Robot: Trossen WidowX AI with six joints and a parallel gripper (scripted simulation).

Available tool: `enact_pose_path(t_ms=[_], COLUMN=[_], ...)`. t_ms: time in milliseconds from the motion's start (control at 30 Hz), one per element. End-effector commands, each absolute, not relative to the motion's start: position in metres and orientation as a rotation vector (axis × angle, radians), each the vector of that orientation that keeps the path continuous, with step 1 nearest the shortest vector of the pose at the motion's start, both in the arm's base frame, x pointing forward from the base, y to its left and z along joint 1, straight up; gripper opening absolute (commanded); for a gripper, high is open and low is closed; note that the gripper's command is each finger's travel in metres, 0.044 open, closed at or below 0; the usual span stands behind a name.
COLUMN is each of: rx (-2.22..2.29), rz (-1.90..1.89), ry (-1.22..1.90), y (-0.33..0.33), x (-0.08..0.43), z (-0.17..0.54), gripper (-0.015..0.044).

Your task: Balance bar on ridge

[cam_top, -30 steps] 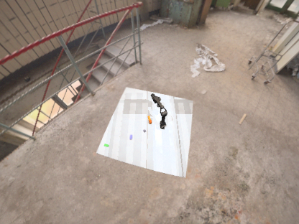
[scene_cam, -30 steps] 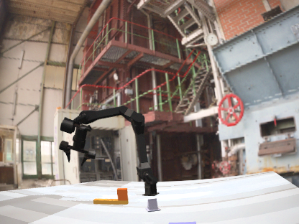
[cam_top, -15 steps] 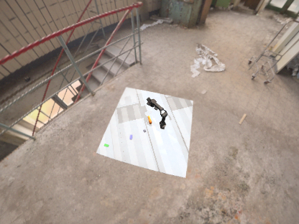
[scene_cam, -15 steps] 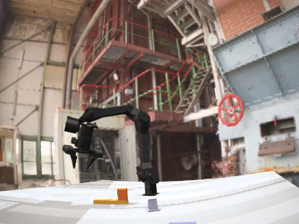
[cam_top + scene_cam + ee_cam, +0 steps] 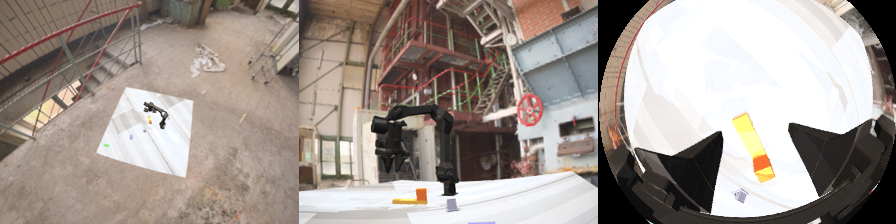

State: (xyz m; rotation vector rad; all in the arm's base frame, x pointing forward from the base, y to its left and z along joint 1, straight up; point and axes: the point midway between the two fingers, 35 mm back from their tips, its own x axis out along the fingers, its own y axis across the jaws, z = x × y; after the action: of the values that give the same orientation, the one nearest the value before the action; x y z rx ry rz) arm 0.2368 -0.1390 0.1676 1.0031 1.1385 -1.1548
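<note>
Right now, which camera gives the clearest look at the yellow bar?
The wrist view: the bar lies lengthwise between the open end effector's fingers, its orange end nearest. The exterior view shows it side-on and flat on the table; the top view shows a tiny speck.

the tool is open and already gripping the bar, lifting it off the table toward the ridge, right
Not quite. The tool is open, but it grips nothing: the exterior view shows it hanging in the air above the bar, which lies flat on the table. The ridge stands apart, nearer the camera.
</note>
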Motion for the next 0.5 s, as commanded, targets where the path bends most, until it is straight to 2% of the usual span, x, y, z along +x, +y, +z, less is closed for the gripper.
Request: enact_pose_path(t_ms=[0, 233, 467], rx=[0.952, 0.858, 0.855], rz=[-1.044, -0.853, -0.848], ry=[1.23, 1.373, 1.376], y=[-0.116, -0.078, -0.077], x=[0.236, 0.232, 0.233], z=[0.166, 0.163, 0.156], gripper=[0.0315, 0.0315, 0.0315])
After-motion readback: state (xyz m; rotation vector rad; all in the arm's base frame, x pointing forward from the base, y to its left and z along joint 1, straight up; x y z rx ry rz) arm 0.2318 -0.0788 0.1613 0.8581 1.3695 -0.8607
